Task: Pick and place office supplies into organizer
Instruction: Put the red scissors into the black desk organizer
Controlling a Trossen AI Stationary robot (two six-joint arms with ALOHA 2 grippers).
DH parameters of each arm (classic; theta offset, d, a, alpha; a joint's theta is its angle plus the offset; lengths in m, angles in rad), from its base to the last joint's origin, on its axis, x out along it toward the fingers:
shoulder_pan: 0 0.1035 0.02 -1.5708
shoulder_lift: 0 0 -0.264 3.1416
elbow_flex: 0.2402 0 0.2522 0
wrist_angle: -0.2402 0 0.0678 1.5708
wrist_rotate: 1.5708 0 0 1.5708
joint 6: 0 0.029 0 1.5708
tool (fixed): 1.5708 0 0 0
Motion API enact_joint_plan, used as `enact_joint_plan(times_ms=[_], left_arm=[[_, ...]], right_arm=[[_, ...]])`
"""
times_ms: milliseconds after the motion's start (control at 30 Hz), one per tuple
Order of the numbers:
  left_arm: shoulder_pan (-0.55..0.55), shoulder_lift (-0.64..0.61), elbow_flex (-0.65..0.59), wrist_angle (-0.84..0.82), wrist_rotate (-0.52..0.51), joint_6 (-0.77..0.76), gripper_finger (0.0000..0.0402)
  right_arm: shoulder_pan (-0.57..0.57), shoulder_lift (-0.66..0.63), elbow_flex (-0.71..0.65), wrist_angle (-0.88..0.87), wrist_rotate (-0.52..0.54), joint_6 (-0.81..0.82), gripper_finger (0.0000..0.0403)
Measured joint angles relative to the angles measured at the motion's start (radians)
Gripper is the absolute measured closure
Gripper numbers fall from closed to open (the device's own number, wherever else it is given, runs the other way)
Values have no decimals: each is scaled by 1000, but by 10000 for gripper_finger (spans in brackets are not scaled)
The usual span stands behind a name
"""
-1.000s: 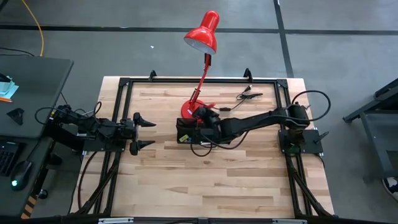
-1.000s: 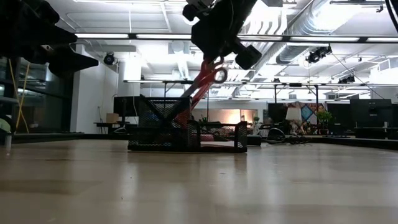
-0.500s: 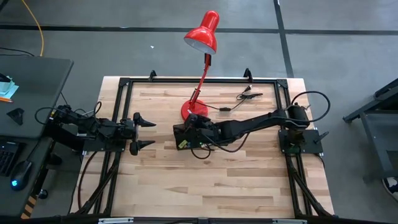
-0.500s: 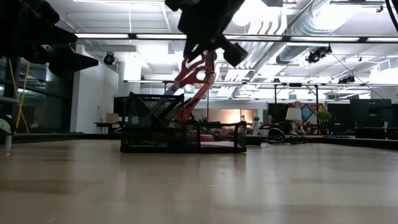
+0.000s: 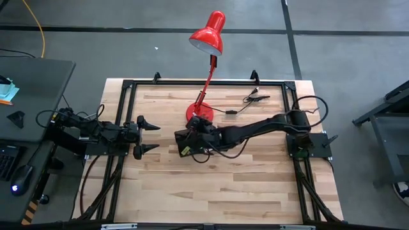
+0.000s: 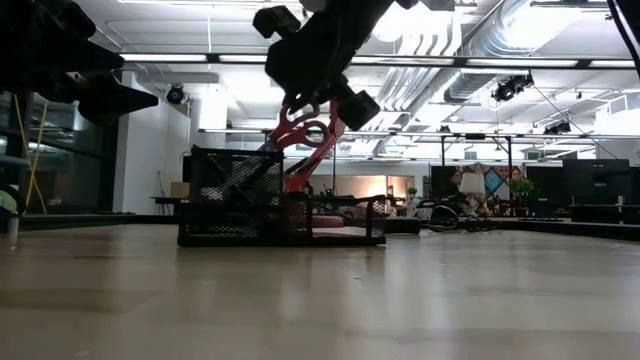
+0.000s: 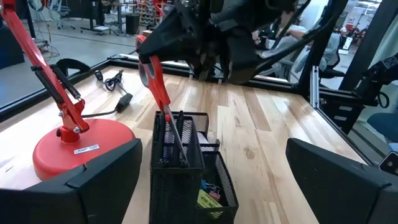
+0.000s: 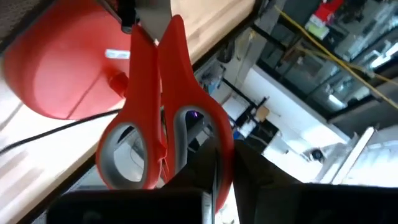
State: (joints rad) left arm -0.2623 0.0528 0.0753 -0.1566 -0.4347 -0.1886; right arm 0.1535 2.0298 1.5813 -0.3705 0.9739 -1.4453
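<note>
We hold the scissors (image 7: 163, 109) by the red handles in our right gripper (image 6: 310, 95), fingers shut on them, blades in the organizer (image 7: 186, 174). They look stiff and light. Left gripper (image 5: 146, 135) waits, fingers wide.

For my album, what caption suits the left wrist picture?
Red-handled scissors, blades down in the black mesh desk organizer, beside the red lamp base.

Overhead light: I get even, bright light, soft shadows on the table (image 5: 211, 185).
Low view: my arms are black silhouettes against glaring ceiling lights (image 6: 200, 58).
Focus: near scissors (image 8: 161, 118) blur in my right wrist view.
</note>
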Motion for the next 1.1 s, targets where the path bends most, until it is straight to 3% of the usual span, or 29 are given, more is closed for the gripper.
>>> enact_joint_plan(times_ms=[267,433,600,867,1000,1100], left_arm=[[0,0,0,0,0,0,21],[0,0,0,0,0,0,21],[0,0,0,0,0,0,21],[0,0,0,0,-1,5,21],[0,0,0,3,-123,321,21],[0,0,0,3,-155,450,21]], right_arm=[[5,17,-1,44,67,23,373],[30,14,1,44,72,-9,395],[47,12,2,52,65,-32,382],[59,11,3,84,65,-83,393],[60,11,3,102,55,-85,387],[59,10,3,102,37,-86,394]])
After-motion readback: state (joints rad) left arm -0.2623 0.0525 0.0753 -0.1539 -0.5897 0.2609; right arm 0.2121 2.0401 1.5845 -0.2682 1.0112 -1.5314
